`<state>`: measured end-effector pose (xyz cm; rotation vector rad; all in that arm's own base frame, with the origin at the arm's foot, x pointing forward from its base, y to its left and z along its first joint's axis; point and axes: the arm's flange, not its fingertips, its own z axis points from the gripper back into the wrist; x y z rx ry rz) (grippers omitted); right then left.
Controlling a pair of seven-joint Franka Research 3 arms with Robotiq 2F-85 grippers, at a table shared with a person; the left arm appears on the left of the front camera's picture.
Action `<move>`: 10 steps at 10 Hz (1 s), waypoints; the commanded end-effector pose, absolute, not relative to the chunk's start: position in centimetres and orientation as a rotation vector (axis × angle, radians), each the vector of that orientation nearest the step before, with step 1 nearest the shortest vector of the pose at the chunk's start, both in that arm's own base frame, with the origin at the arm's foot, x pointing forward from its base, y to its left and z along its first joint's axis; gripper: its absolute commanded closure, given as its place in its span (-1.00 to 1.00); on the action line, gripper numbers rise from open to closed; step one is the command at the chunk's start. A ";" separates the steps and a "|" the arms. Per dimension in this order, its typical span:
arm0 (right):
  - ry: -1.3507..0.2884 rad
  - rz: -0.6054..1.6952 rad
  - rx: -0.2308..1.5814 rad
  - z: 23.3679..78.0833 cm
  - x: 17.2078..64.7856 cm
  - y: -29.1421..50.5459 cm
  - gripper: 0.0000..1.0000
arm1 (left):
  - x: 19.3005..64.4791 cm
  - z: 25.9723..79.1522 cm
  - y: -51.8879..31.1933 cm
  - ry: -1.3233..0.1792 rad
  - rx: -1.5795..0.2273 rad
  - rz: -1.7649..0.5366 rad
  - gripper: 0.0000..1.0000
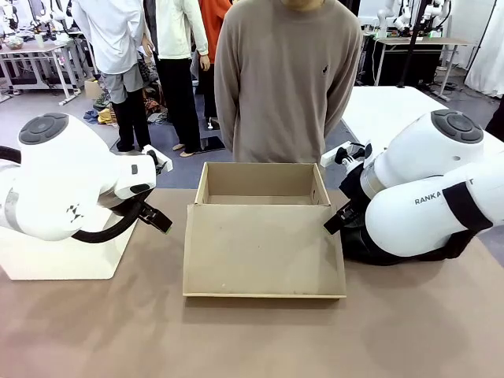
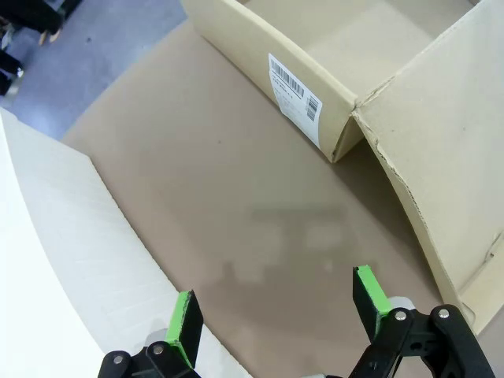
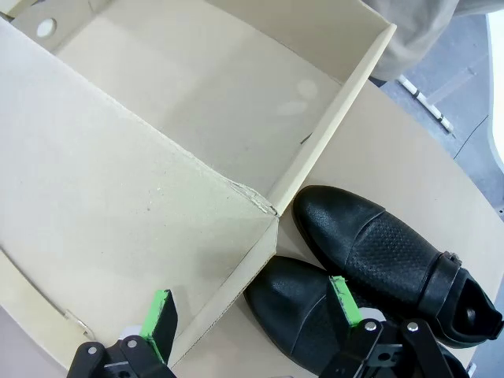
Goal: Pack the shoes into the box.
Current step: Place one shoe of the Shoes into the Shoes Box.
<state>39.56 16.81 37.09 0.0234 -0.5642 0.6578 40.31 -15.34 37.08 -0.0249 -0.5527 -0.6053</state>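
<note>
Across the brown tabletop (image 1: pixel 252 339), a person (image 1: pixel 287 79) in a beige jumper stands at the far edge with arms down. At the middle sits the box (image 1: pixel 261 179), open, with its flap lid (image 1: pixel 264 248) laid flat toward the robot and nothing inside as far as the views reach. A white box (image 1: pixel 63 260) stands at the robot's left, under the left arm.

The shoes (image 3: pixel 378 252) lie side by side on the tabletop just outside the box's right wall, near the hinge corner, toes pointing toward that wall; the nearer toe may touch the cardboard, though the wrist angle makes that hard to judge.

The right end effector (image 3: pixel 252 307) hangs over the nearer shoe and the lid's edge, fingers spread and pinching nothing. The left end effector (image 2: pixel 277 303) is likewise spread over bare tabletop between the white box and the cardboard one.

Packing looks not yet begun. The next move likely calls for the right arm to drop onto one shoe, close across its body, and lift it over the wall.
</note>
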 end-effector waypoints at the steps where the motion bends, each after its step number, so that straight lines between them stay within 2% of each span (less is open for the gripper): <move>1: -0.565 0.657 0.024 37.1 39.6 16.8 -1.00 | 40.3 37.1 -15.2 -0.553 -0.025 -0.604 -1.00; 5: -0.564 0.658 0.023 37.1 39.6 16.8 -1.00 | 40.5 38.1 -15.2 -0.557 -0.024 -0.613 -1.00; 10: -0.556 0.625 0.076 45.5 38.9 14.5 -1.00 | 40.6 46.5 -15.7 -0.580 0.000 -0.657 -1.00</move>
